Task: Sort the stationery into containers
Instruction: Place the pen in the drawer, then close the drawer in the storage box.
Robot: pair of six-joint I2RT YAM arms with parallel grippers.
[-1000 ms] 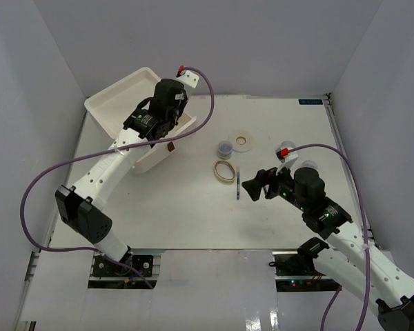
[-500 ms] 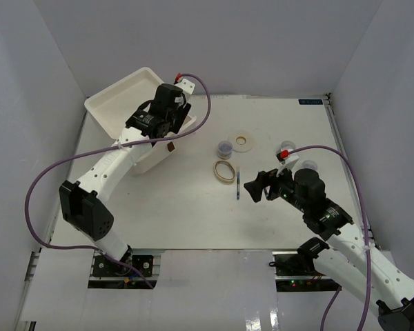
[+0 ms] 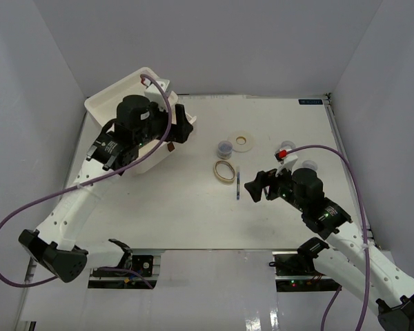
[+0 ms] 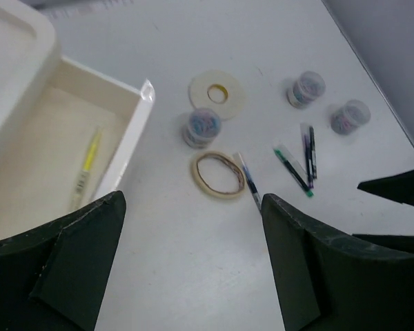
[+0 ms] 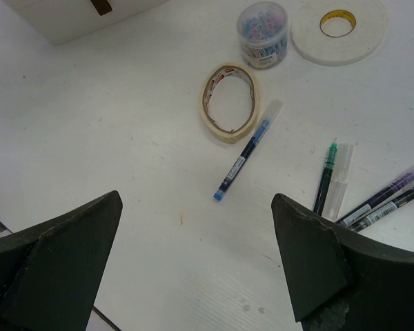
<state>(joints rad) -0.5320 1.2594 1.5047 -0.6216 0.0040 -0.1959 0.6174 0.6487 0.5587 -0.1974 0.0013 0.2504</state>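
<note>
While the left gripper [image 4: 192,203] hangs with its fingers spread wide and nothing between them, a pulled-out drawer [image 4: 134,131] of the white drawer unit [image 3: 117,96] lies just beside it, holding one yellow pen [image 4: 86,162] on its pale floor. Past the drawer's corner sit a clear jar [image 4: 201,127], a white tape ring [image 4: 216,92] and a beige tape ring [image 4: 219,174], with a blue pen [image 4: 248,181] touching the beige ring. The right gripper [image 5: 196,203] hovers above that pen, also spread and holding nothing. A green pen [image 4: 293,171], dark pens [image 4: 309,155] and two more jars [image 4: 306,88] lie nearer the right edge. Bare white table [image 3: 193,214] stretches toward the arm bases; plain grey walls [image 3: 262,41] enclose three sides.
</note>
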